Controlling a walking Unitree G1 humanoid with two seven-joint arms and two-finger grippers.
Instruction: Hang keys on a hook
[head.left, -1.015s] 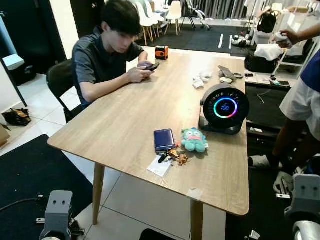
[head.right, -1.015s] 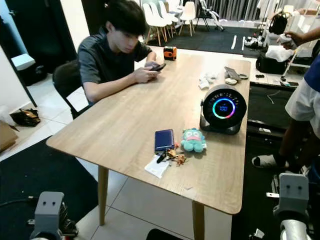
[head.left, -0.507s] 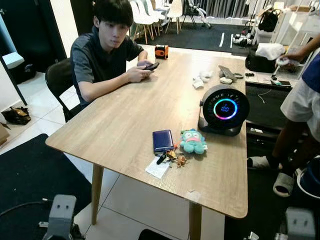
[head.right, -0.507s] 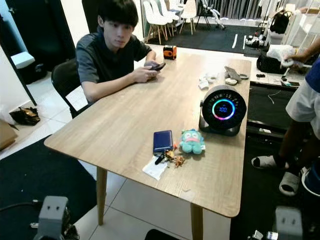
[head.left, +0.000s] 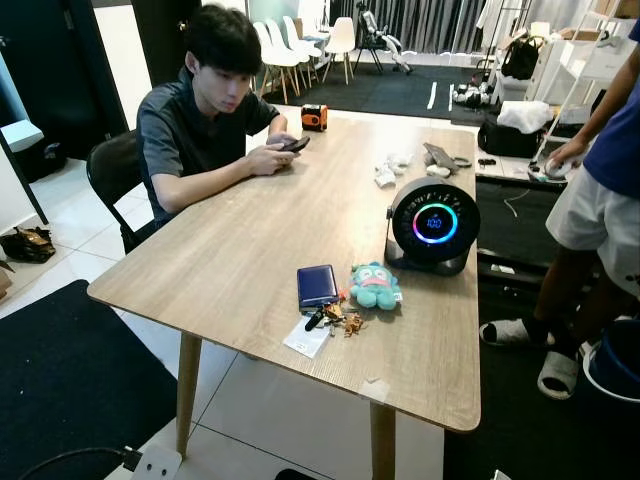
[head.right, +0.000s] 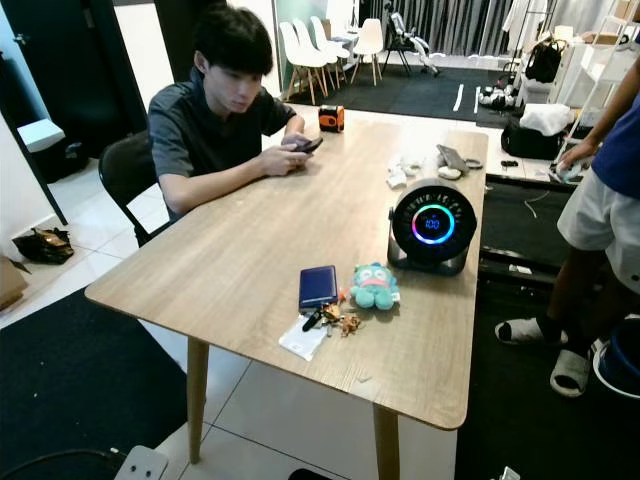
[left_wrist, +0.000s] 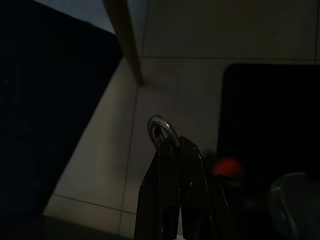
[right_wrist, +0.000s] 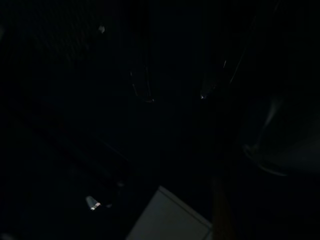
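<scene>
The keys (head.left: 336, 319), a small bunch with brown and black fobs, lie on the wooden table (head.left: 250, 240) near its front edge. They sit between a blue wallet (head.left: 317, 285), a teal plush toy (head.left: 375, 286) and a white slip of paper (head.left: 305, 338). My left gripper (left_wrist: 167, 142) hangs low over the tiled floor beside a table leg (left_wrist: 125, 42), its black fingers pressed together with a metal loop at their tips. The right wrist view is very dark, with a few faint glints.
A person sits at the table's left side (head.left: 205, 120) holding a phone. Another person (head.left: 590, 200) stands at the right of the table. A round black device with a glowing ring (head.left: 432, 225) stands behind the plush. Black mats (head.left: 70, 380) flank the table, and chairs stand far behind.
The whole picture has shifted, so the camera moved. My right arm has dropped out of the bottom of the eye views, and only the top of my left arm still shows. The standing person is still at the table's right side.
</scene>
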